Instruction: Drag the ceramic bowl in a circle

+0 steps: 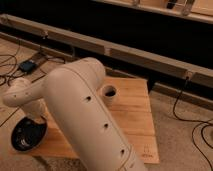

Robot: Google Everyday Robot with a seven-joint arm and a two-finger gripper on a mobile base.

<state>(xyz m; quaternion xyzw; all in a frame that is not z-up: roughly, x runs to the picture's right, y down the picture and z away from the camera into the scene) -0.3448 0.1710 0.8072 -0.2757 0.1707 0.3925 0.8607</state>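
Note:
The ceramic bowl (26, 135), black and glossy, sits at the lower left, at or just past the left edge of the wooden table (132, 117). My gripper (38, 120) reaches down from the pale wrist to the bowl's far-right rim and is shut. The wrist hides whether it pinches the rim. My thick white arm (85, 120) runs diagonally across the foreground and hides much of the tabletop.
A small white cup (109, 93) stands upright on the table behind the arm. Cables and a black power box (27, 65) lie on the carpet at left. A long dark bench front (125, 30) runs across the back. More cables trail at right (197, 125).

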